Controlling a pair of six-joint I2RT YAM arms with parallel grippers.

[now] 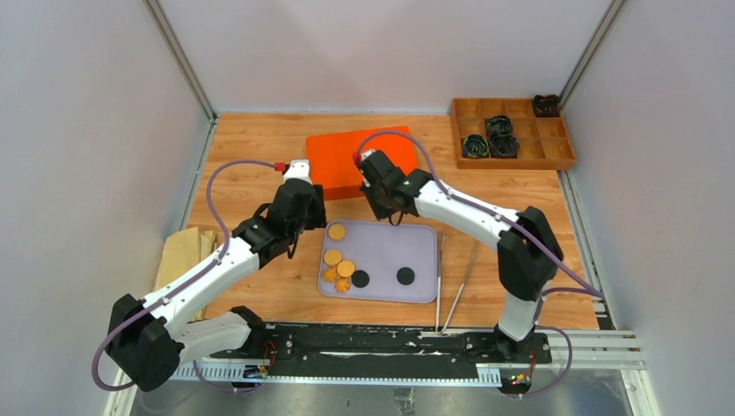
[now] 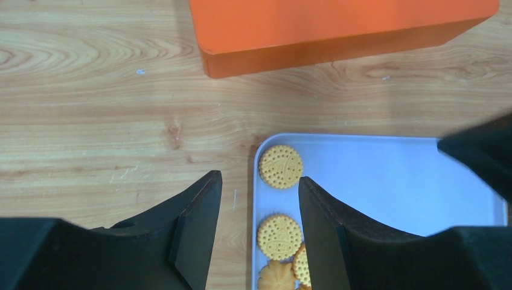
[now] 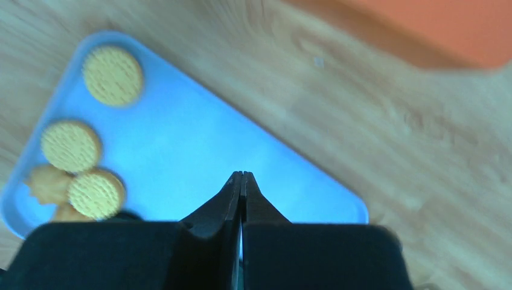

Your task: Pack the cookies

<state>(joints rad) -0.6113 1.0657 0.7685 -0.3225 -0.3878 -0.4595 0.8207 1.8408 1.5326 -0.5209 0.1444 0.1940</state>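
Small flat golden and black cookies (image 1: 346, 268) lie on the lavender plastic tray (image 1: 390, 243), mostly at its left end. Light, stiff and brittle, they likely want a gentle pinch across the rim. The left gripper (image 2: 258, 179) hangs half open, empty; the right gripper (image 3: 242, 175) is closed, empty.

The top edge of the left wrist view cuts off the flat orange rectangular box (image 2: 338, 24); the bottom edge cuts the flower-shaped golden cookie (image 2: 276, 279). The right wrist view is blurred. The dark items (image 1: 501, 137) in the wooden compartment tray (image 1: 520, 163) are unidentifiable.
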